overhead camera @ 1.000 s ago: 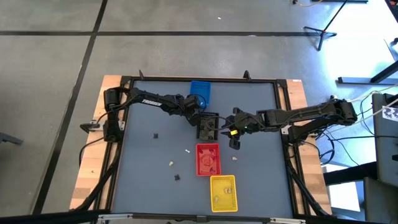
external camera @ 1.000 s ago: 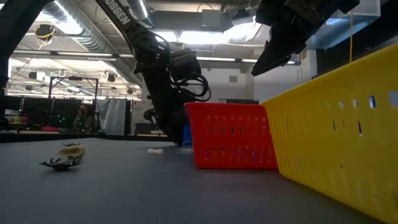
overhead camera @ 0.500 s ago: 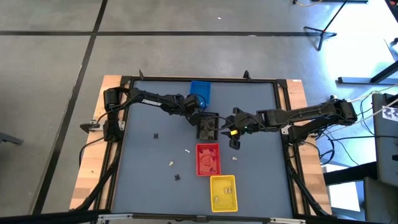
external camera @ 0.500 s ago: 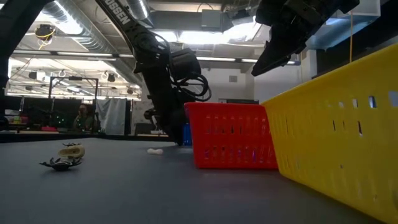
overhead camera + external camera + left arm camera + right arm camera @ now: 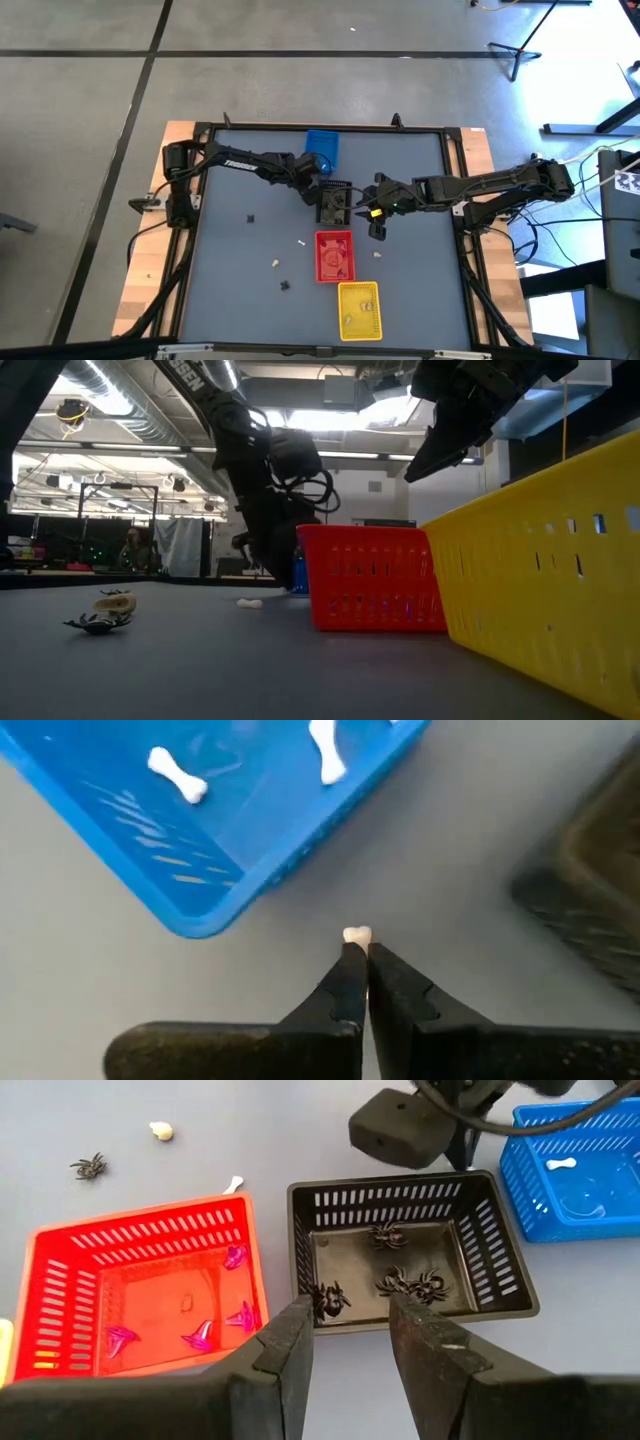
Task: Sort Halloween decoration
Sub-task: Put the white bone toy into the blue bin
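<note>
left hand [image 5: 358, 952] clamped on white piece [image 5: 357, 934] beside blue tray [image 5: 250, 840]; right hand [image 5: 348, 1315] apart above black tray [image 5: 505, 1270]

White lettering on left arm [image 5: 190, 380], cropped, ending "SEN"; nothing else readable

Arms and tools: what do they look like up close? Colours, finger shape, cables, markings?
Both arms are dark, near-black, jointed. The left arm carries white lettering on a link and looped black cables. Left tool: slim, tapered black fingers. Right tool: broader matte-black fingers; a small yellow-green spot shows at its wrist from overhead.
</note>
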